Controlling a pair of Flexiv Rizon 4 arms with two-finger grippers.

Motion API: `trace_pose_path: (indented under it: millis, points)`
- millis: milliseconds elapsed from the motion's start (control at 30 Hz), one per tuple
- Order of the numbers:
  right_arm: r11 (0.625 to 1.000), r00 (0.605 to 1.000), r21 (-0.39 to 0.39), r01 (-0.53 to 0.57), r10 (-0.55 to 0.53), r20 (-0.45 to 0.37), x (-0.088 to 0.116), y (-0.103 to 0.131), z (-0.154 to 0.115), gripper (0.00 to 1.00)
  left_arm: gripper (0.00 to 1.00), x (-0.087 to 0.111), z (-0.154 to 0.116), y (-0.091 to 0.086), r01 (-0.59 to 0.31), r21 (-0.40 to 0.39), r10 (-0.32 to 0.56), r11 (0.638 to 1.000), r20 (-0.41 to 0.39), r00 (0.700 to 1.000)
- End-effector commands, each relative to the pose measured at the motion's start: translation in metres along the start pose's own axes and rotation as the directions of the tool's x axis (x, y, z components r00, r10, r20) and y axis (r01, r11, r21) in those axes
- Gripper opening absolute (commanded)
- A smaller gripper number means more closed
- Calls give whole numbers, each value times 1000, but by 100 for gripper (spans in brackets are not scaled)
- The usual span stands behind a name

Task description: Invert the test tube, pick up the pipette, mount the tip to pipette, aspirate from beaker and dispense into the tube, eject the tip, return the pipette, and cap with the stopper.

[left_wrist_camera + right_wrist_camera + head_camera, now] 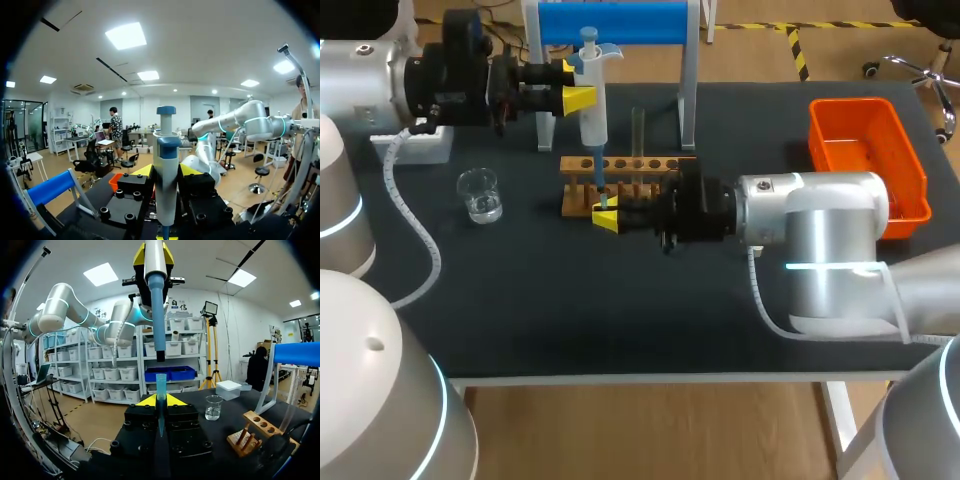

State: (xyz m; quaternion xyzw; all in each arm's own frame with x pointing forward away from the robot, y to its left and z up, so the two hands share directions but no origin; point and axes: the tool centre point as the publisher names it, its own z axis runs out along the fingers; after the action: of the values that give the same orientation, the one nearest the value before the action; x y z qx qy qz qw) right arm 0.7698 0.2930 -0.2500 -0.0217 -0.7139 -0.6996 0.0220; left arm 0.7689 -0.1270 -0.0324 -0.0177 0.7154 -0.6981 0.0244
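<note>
Left claw [578,85] grips the pipette [591,115] upright, above the right claw [606,217]. Right claw clamps the tip [161,390] upright, just under the pipette's nozzle, a small gap between the two

orange bin [847,103]: far right | wooden rack [670,163]: centre | white block [420,148]: rear left

No readable text, numbers, labels or signs on the table [530,310] or on anything standing on it, in any view. Pipette [592,115] body: no marking legible. Pipette tip [160,390]: plain, no print seen.
</note>
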Motion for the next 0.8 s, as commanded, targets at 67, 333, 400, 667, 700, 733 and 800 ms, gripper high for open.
trace_pose_path:
  millis: [67, 333, 400, 667, 700, 733, 800]
  points:
    - [1000, 1000, 1, 1, -1, -4, -3, 0, 5, 0, 0, 1, 0, 0, -1, 2, 1, 1000, 2, 1000]
    - [1000, 1000, 3, 5, -5, 1, -3, 3, 4, 0, 0, 1, 0, 0, -1, 2, 1, 1000, 2, 1000]
    - [1000, 1000, 1, 7, -7, 2, -2, 5, 4, 0, 0, 1, 0, 0, -1, 2, 1, 1000, 2, 1000]
    - [1000, 1000, -10, 21, -21, 2, 0, 12, 5, 0, 0, 1, 0, 0, -1, 2, 1, 1000, 2, 1000]
    - [1000, 1000, -11, 23, -23, 1, 0, 12, 5, 0, 0, 1, 0, 0, -1, 2, 1, 1000, 2, 1000]
    - [1000, 1000, -11, 25, -25, 1, 1, 13, 5, 0, 0, 1, 0, 0, -1, 2, 1, 1000, 2, 1000]
    - [999, 1000, -13, 29, -29, 1, 1, 14, 4, 0, 0, 1, 0, 0, -1, 2, 1, 1000, 2, 1000]
